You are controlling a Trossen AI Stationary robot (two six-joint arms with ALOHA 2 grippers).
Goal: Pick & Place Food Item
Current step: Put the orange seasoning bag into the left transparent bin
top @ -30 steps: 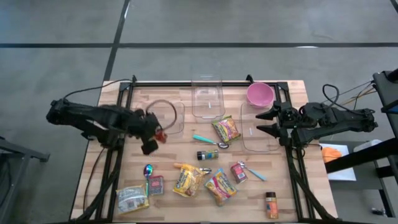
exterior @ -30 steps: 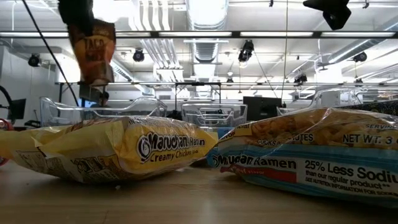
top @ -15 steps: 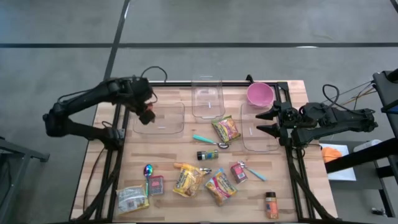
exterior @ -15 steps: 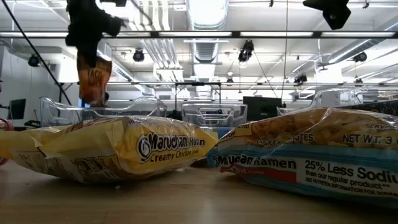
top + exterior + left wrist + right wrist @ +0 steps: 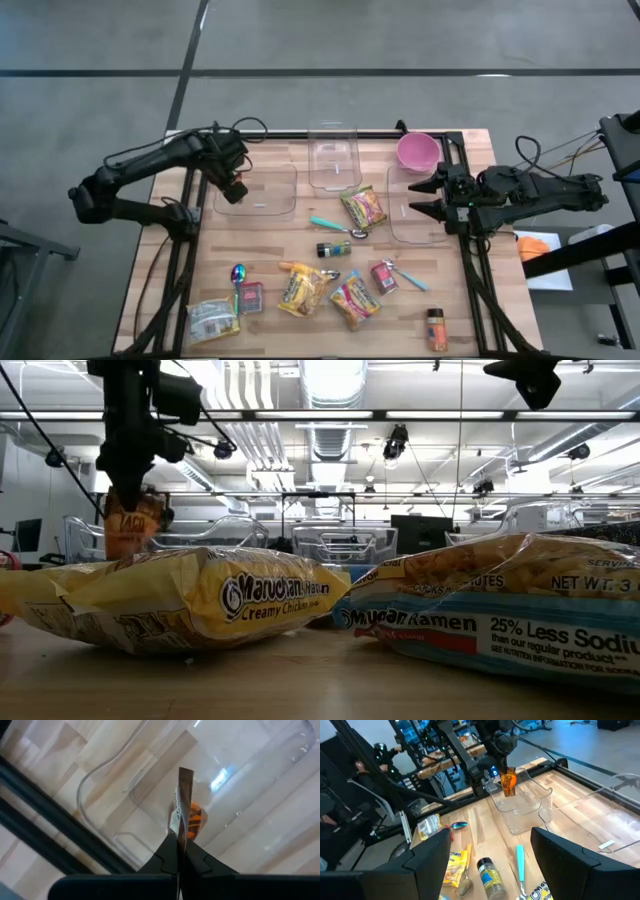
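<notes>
**Packet hanging over the left clear container**

Your left gripper point(image 5: 234, 188) is pinching an orange seasoning packet point(image 5: 508, 782) by its top edge, fingers pressed together on it, so that it hangs straight down. From above, that gripper sits over the left edge of the left clear container point(image 5: 268, 192) on the wooden table point(image 5: 160, 270). The left wrist view shows you the packet point(image 5: 183, 820) edge-on, with the container's clear floor behind it. You cannot tell whether its lower end touches the container.

Your right gripper point(image 5: 424, 198) waits at the table's right side with its fingers spread and nothing between them, at the right-hand clear container point(image 5: 412, 215), near the pink bowl point(image 5: 417, 152).

In the low view, the packet point(image 5: 124, 530) shows behind the yellow ramen pack point(image 5: 190, 600)
</notes>
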